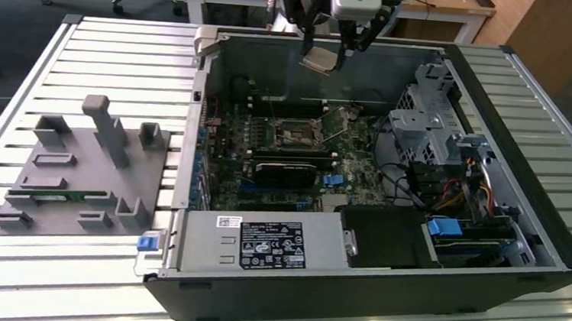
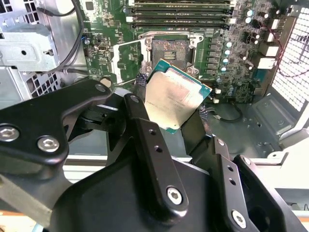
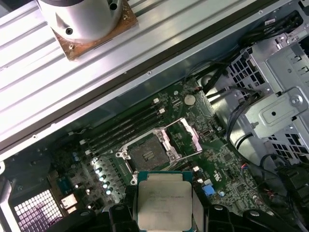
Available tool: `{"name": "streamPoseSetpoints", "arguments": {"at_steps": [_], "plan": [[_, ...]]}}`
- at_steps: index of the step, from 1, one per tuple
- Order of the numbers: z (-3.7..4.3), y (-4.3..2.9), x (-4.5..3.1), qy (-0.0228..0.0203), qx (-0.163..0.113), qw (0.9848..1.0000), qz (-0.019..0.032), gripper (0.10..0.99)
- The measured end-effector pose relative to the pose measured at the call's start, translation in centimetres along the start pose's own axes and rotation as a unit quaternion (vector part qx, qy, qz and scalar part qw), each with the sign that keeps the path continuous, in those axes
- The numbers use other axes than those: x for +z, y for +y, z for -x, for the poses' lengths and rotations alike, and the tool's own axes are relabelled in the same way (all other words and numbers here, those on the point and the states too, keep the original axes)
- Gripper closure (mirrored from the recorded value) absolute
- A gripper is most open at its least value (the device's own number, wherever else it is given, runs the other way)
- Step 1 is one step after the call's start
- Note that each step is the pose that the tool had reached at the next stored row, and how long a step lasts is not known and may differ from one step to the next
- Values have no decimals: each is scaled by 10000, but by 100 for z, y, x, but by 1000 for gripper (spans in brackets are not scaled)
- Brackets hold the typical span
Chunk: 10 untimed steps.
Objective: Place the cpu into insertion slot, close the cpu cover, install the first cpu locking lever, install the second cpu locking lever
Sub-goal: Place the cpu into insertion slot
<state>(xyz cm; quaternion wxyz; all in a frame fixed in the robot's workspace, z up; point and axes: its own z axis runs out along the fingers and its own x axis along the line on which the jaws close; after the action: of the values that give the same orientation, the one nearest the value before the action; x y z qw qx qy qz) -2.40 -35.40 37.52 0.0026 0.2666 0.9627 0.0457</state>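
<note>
The gripper is hanging over the far side of the open computer case. Its black fingers are pinching the cpu by two opposite edges, so the claw is set wide around the chip. In the exterior view the cpu is sitting tilted in the air, above the case's far wall and well clear of the motherboard below.

In both wrist views the cpu is showing its dull silvery face with a thin green border.

The insertion slot is lying bare in the far middle part of the motherboard, with no chip in it. In both wrist views its dark square bed is exposed inside the metal rim. The cpu cover is standing flipped open, hinged up just beside the slot rather than lying over it.

Long memory slots are running just beside the socket. A black expansion card is lying nearer on the board. A grey power supply is filling the near corner of the case, and a metal drive cage is standing on the exterior view's right.

The case is resting on a slatted aluminium table. A grey parts fixture is sitting on it at the exterior view's left, well apart from the gripper.
</note>
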Motion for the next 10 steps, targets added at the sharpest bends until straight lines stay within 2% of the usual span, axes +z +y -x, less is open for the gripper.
{"name": "streamPoseSetpoints", "arguments": {"at_steps": [10], "plan": [[0,0,0,-13,150,9999,3,545]]}}
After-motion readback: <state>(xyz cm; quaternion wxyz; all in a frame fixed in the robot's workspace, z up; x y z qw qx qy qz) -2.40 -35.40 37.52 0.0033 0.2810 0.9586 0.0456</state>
